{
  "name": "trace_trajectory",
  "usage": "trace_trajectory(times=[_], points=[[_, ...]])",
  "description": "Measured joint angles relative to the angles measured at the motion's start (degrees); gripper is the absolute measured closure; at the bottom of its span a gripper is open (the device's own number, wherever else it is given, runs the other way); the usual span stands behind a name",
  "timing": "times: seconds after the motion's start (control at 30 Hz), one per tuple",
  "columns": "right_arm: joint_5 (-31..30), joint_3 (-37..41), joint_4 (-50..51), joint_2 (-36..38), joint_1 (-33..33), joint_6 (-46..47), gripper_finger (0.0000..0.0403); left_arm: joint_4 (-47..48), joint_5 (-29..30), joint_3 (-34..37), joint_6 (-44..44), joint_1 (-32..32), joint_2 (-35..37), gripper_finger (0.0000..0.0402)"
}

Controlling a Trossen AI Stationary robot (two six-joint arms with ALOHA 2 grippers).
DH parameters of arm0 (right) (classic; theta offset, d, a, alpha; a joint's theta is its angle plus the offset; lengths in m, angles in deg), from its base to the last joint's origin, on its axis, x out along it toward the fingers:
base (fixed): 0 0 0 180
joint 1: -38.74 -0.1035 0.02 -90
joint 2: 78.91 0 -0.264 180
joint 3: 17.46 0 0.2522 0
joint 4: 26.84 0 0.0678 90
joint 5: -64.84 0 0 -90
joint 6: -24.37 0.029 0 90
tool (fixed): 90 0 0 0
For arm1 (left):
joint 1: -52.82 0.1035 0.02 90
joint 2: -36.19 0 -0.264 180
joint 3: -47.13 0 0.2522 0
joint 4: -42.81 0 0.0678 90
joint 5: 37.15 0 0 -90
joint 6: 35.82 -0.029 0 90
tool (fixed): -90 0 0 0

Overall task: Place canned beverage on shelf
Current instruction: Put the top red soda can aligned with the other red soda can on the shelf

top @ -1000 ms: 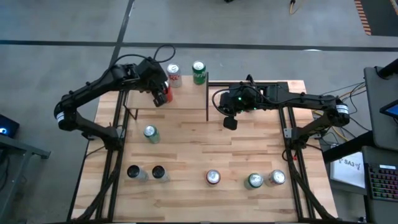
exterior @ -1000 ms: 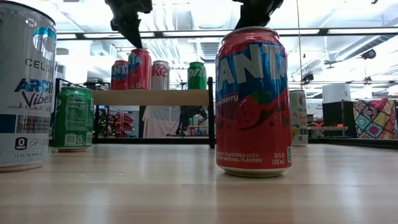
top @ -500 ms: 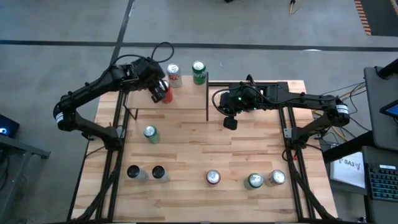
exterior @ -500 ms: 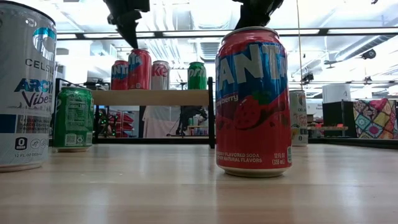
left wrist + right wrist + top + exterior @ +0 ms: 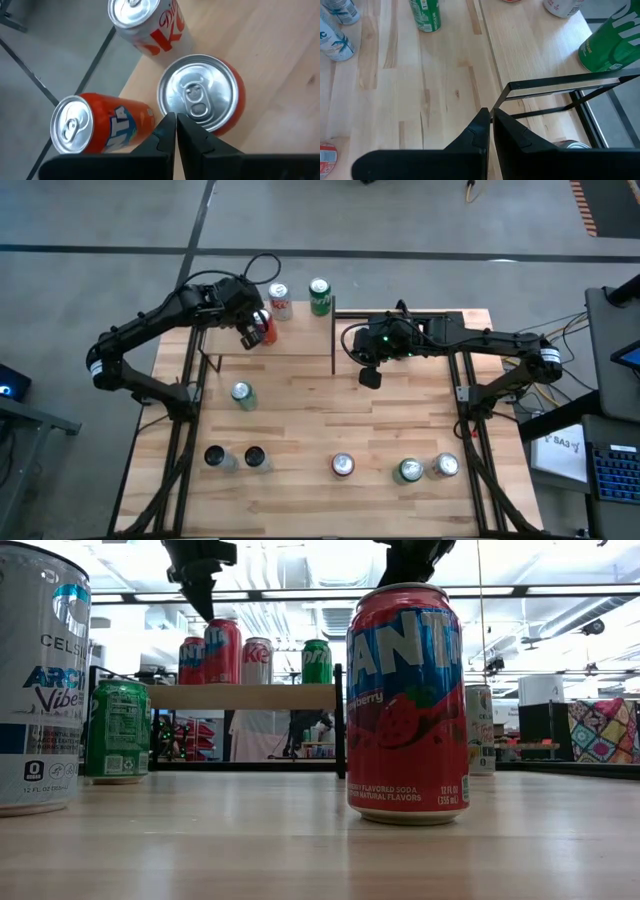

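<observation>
So up close in the low view we've got a big strawberry Fanta can (image 5: 406,705) on the tabletop (image 5: 300,850), then further back the shelf (image 5: 245,696) with four cans on it. Left gripper (image 5: 250,333) hangs pinched shut, empty, just above the red can (image 5: 202,97). Right gripper (image 5: 370,375) hovers closed past the shelf's corner post

The left hand (image 5: 203,602) stayed above the red can (image 5: 223,651) on the shelf (image 5: 245,696); it drifted slightly leftward, fingers closed.
</observation>
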Motion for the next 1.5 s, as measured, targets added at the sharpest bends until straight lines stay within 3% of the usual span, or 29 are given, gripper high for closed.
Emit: trace_trajectory(times=[0.23, 1.23, 1.4, 1.5], points=[[0.01, 0.02, 0.0, 0.0, -0.01, -0.04, 0.039, 0.78, -2.71, -0.04, 1.22, -0.29, 0.29, 0.0402], [0.01, 0.07, -0.6, 0.0, 0.0, -0.09, 0.039, -2.54, -3.35, -0.02, 1.4, -0.42, 3.09, 0.0402], [0.01, 0.07, -1.97, 0.02, -0.01, -0.13, 0.039, -7.65, -11.85, -0.02, 1.04, -1.29, 3.78, 0.0402], [0.01, 0.07, -2.0, 0.02, -0.01, -0.14, 0.039, -10.14, -13.31, -0.02, 0.96, -1.98, 2.79, 0.0402]])
